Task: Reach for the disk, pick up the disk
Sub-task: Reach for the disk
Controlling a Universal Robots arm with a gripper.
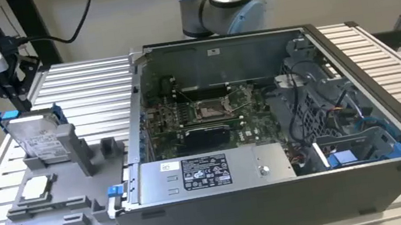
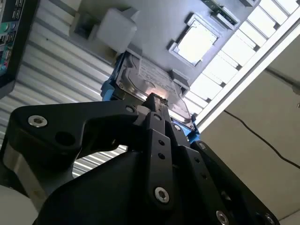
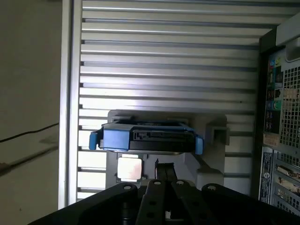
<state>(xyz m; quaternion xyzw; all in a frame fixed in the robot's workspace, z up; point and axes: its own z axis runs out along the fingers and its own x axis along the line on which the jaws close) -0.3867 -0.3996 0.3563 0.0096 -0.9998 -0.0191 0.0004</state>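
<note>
Disk (image 1: 37, 136) stands on edge in the grey holder (image 1: 72, 208), chip (image 1: 36, 187) in another pocket; gripper (image 1: 18, 100) hovers above, fingers (image 2: 154, 107) clenched, empty.

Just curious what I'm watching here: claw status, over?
Claw just above disk, not touching. Disk upright in grey holder, blue bracket on. Nothing between them.

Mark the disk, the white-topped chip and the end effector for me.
disk (image 1: 39, 141), exterior view, on its white label.
white-topped chip (image 1: 36, 187), exterior view, middle of its top face.
end effector (image 2: 154, 99), second wrist view, at its black tip.
</note>
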